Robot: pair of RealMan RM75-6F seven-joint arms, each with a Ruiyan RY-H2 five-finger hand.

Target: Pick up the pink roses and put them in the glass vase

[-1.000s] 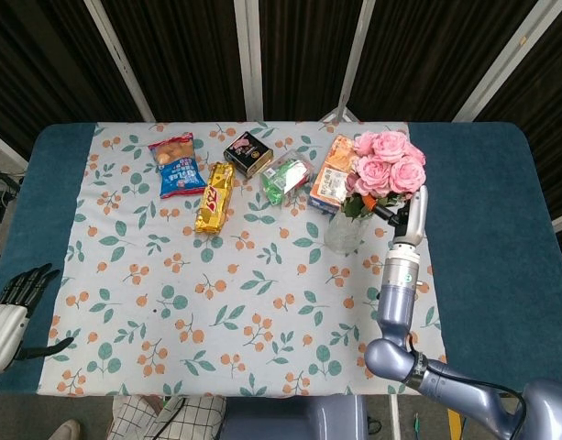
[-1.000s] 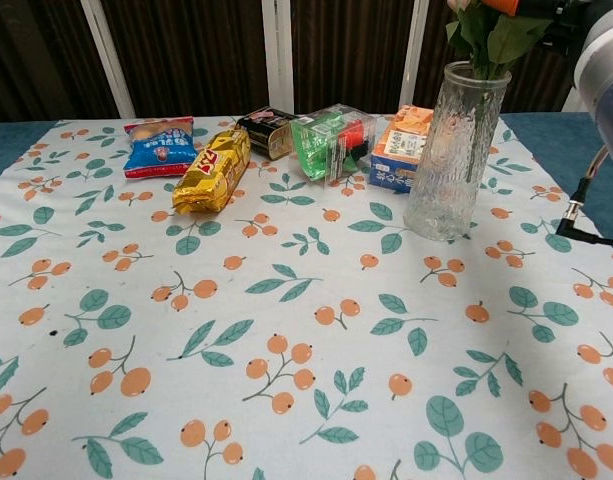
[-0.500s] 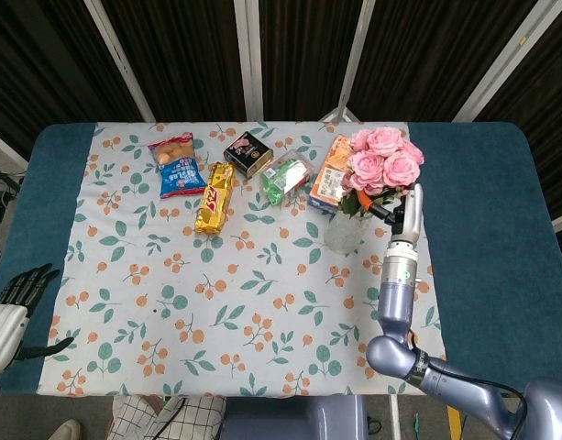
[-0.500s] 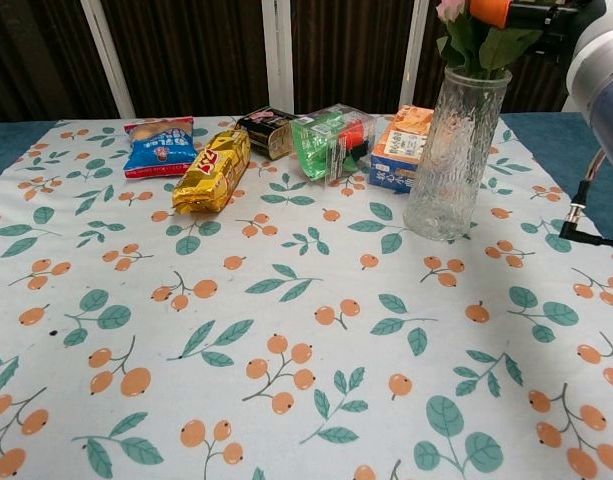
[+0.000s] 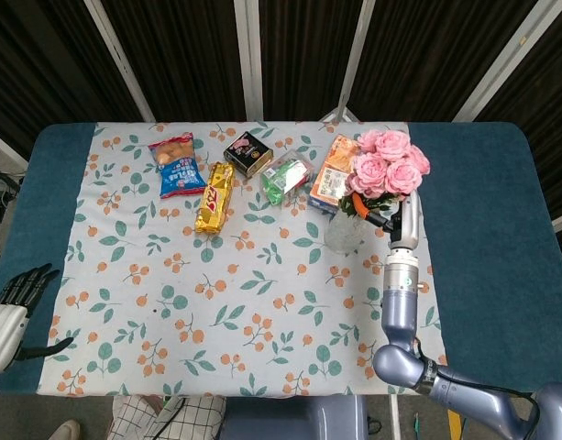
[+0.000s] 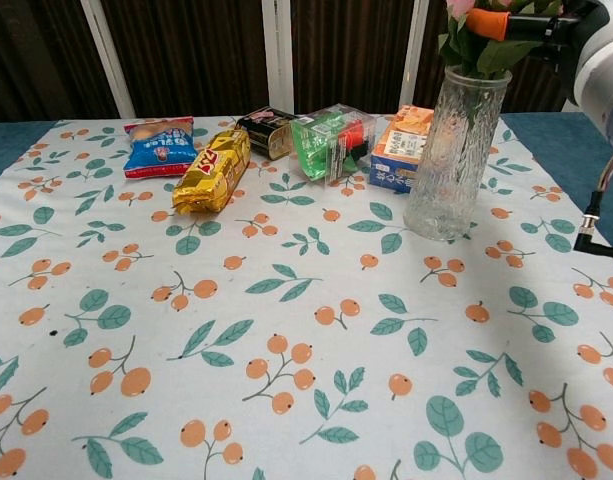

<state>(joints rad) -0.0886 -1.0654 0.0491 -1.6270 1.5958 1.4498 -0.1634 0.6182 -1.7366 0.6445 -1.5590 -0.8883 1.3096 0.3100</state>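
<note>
Roses in the vase, hand not yet off them

Roses point(image 5: 386, 168) stand bunched above the glass vase point(image 5: 345, 229) near the right end of the table. In the chest view the green stems and leaves drop through the vase point(image 6: 453, 155) mouth, though how deep they reach behind the ribbed glass cannot be told. The blooms lean a little to the right of the vase in the head view.

The right hand point(image 5: 391, 213) is just beside the stems under the blooms, its fingers still around them as far as the head view shows. In the chest view an orange fingertip point(image 6: 494, 22) sits against the leaves at the vase mouth, but I judge the hand is letting go of the bunch.

The picking up is done and the placing looks nearly done. What seems left is to let the stems settle, finish opening the fingers and draw the arm away without tipping the vase.

The left hand point(image 5: 13, 307) lies at the near left table edge, fingers spread, holding nothing.

Behind the vase sits an orange carton point(image 5: 331, 177), touching or almost touching it. Further left lie a green packet point(image 5: 286, 176), a dark box point(image 5: 247, 152), a gold snack bar point(image 5: 214, 197) and a blue bag point(image 5: 178, 165), all on the flowered cloth point(image 5: 235, 302)
</note>
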